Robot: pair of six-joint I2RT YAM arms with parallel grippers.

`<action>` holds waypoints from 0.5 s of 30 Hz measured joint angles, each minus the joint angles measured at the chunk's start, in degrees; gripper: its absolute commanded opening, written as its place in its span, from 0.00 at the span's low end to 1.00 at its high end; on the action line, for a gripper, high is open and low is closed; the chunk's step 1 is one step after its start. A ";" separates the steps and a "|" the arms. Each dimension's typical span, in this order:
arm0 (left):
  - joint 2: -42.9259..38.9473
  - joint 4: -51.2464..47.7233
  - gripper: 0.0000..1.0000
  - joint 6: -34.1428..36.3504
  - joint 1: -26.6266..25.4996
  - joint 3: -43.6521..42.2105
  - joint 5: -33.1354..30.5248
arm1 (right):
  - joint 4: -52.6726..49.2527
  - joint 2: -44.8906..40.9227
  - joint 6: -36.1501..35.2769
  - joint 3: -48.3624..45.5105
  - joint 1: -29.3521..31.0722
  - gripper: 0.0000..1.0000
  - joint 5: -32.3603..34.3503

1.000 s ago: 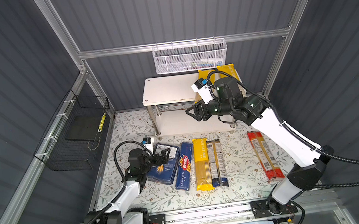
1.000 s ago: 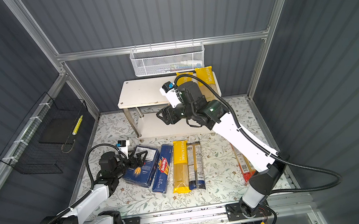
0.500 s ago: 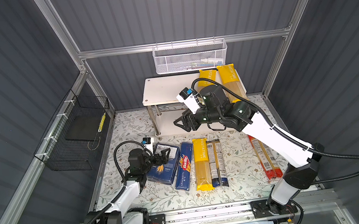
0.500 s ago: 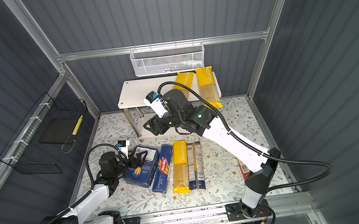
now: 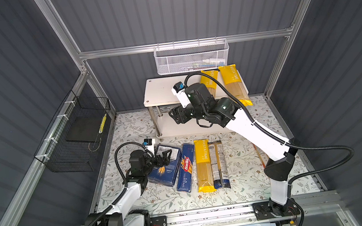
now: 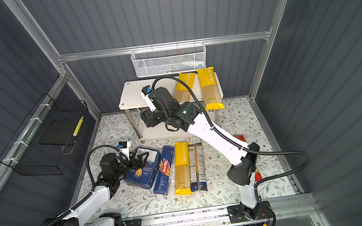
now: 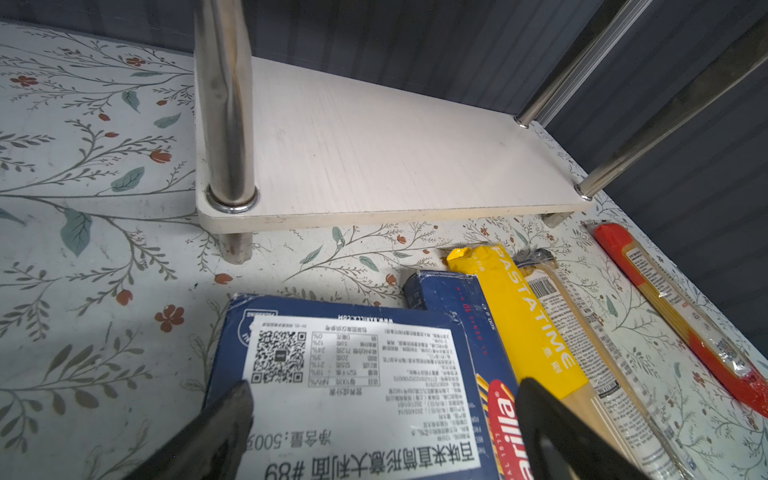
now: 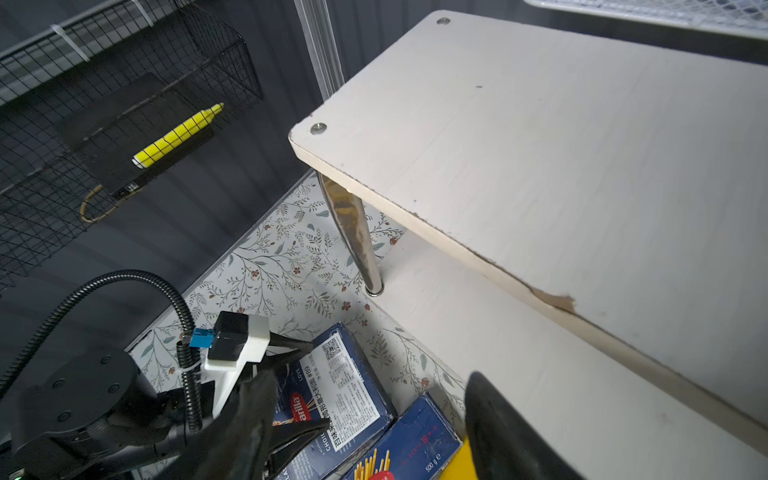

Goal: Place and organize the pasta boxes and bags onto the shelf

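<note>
The shelf (image 5: 161,92) stands at the back, and two yellow bags (image 5: 210,83) (image 5: 233,84) lie on the right of its top board. My right gripper (image 5: 174,116) hangs open and empty in front of the top board's left half, above the lower board (image 5: 177,128). On the floor lie the wide pasta box (image 5: 167,173), the slim SPAGHETTI box (image 5: 186,166), a yellow bag (image 5: 203,164), a dark bag (image 5: 218,162) and a red-ended bag (image 7: 685,316). My left gripper (image 7: 382,411) is open over the wide box's labelled end (image 7: 353,374).
A white mesh basket (image 5: 192,57) hangs on the back wall just above the shelf. A black wire basket (image 5: 73,135) holding a yellow marker hangs on the left wall. My right arm (image 5: 259,137) crosses above the red-ended bag.
My right gripper has drawn back from the right of the top board, leftward in front of the shelf, uncovering both yellow bags. The left arm has not moved.
</note>
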 measured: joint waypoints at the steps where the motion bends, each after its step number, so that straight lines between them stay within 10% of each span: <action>1: 0.00 0.00 0.99 0.00 0.00 0.00 0.02 | -0.39 0.04 0.00 0.09 0.02 0.74 0.63; 15: 0.00 0.00 0.99 0.00 0.00 0.00 0.00 | -3.02 -0.55 -0.02 0.28 -0.48 0.76 5.55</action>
